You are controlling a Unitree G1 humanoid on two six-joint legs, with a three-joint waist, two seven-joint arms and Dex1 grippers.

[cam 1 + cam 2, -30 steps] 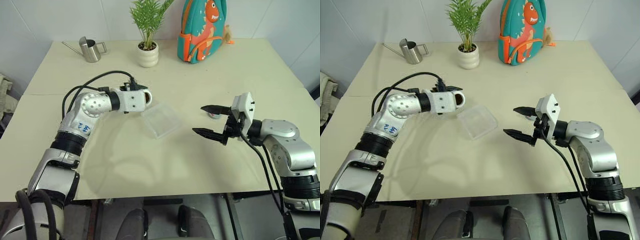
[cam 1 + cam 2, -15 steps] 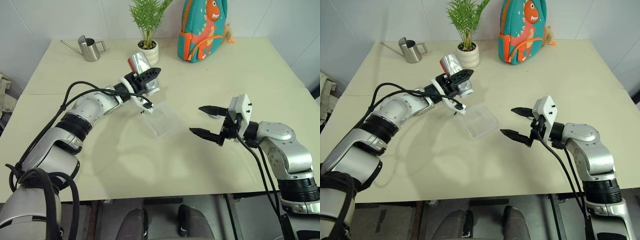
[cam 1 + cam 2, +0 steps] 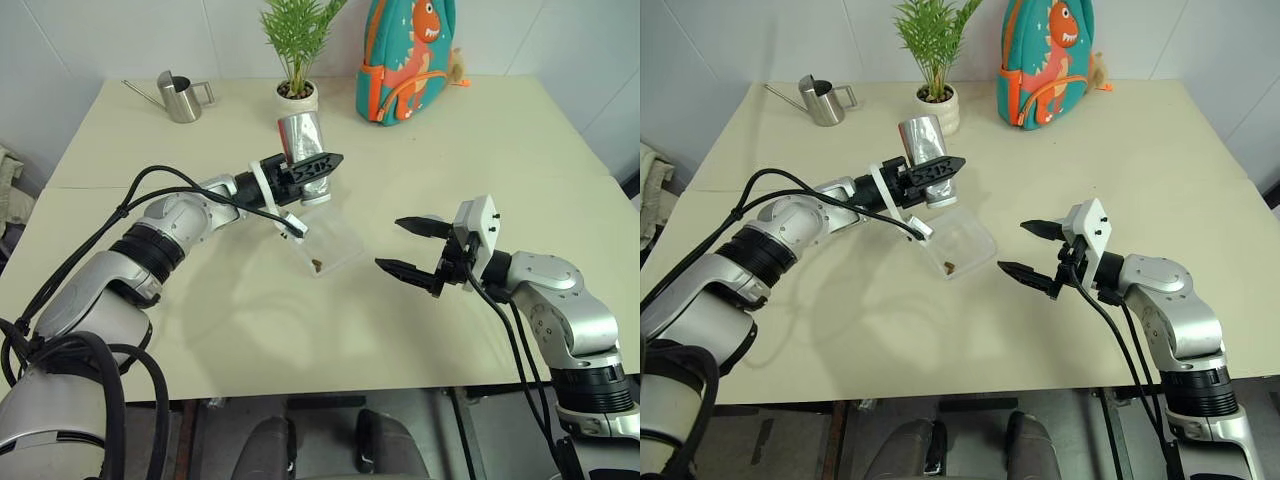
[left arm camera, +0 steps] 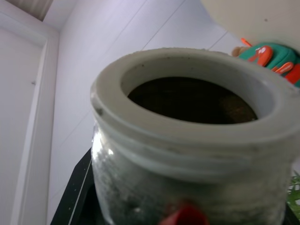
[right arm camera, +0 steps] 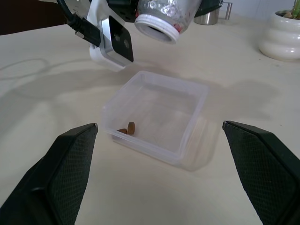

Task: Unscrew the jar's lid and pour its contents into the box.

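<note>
The left gripper [image 3: 312, 174] is closed around the jar [image 3: 302, 140] and holds it upside down above the table [image 3: 200, 330], with the open mouth facing down toward the box [image 3: 330, 240]. Seen from the head camera, the jar is at about 11 o'clock from the box, over its far left edge. The jar has no lid on it; the right wrist view shows its white threaded rim. The box sits flat near the middle of the table. The contents [image 5: 127, 129], a few small brown bits, lie together in the near left corner of the box. The right gripper [image 3: 410, 247] hovers at 3 o'clock from the box, apart from it. Its jaws are wide open and hold nothing.
</note>
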